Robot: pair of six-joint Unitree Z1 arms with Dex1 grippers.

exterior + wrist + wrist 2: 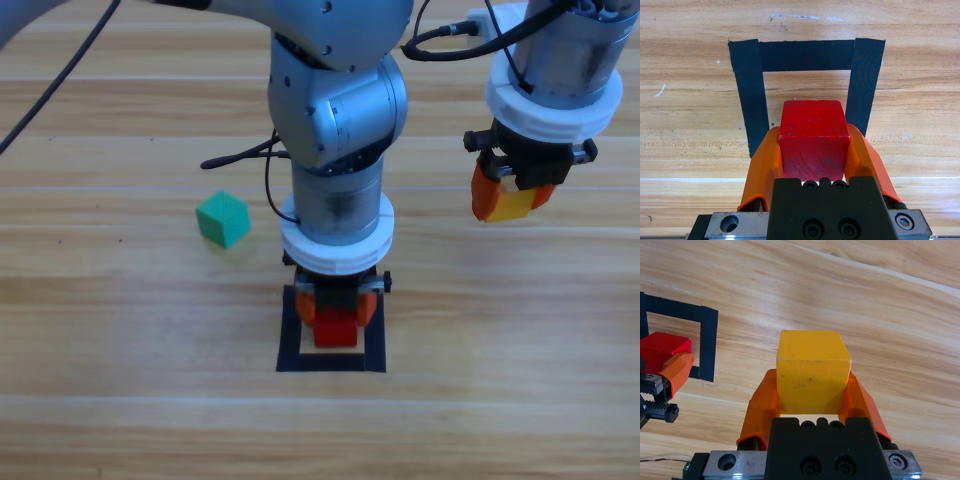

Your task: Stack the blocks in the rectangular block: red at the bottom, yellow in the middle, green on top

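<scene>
Red cube [337, 329] inside black tape outline [290, 335] on bench [120, 400], clamped by left tool [338, 312]. Yellow cube [513, 205] pinched in right tool [512, 195], held aloft up-right of the outline, farther from it than the green cube [222, 218] lying loose at left.

The table [120, 420] is light brown wood with darker stripes running across. The tape square [807, 55] near the bottom middle is black. The cube [812, 137] inside it is bright red. The cube [810, 370] at the upper right is yellow. The cube [222, 219] at the left is teal-green. Both grippers, left [813, 150] and right [811, 390], have orange jaws and black bodies. The arms [340, 100] are grey.
</scene>
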